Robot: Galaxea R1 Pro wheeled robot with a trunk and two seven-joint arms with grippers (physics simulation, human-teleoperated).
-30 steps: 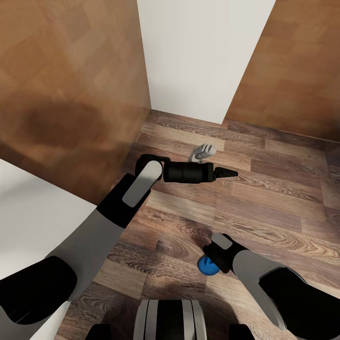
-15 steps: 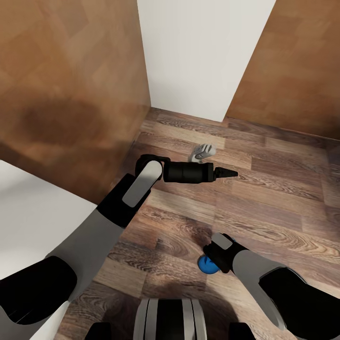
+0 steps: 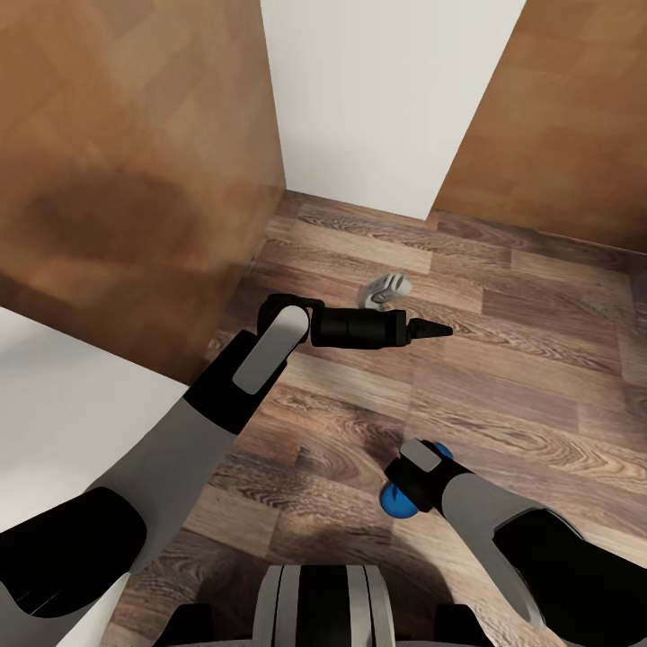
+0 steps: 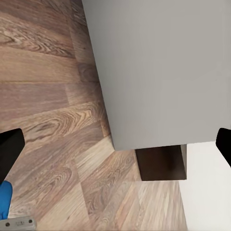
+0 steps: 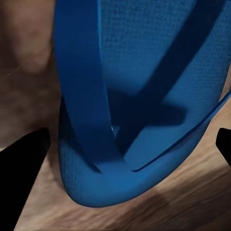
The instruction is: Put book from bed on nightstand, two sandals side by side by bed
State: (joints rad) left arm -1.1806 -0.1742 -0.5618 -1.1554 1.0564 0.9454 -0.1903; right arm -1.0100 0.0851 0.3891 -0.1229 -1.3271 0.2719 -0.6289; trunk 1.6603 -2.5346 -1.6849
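The right gripper (image 5: 120,159) is spread wide, its two dark fingertips (image 5: 21,178) standing either side of a blue sandal (image 5: 139,96) that lies on the wood floor (image 5: 29,96); whether they touch it I cannot tell. The right wrist view shows the thong straps and textured sole up close. From the head view, only blue bits of the sandal (image 3: 394,503) peek out beneath the right gripper (image 3: 409,490), whose arm reaches down and forward. The left gripper (image 3: 431,331) points right, across the floor (image 3: 539,377), with the forearm level and the tips spread wide apart. The left wrist view has the fingertips at its edges, a grey wall (image 4: 159,72) and a dark wood block (image 4: 161,163).
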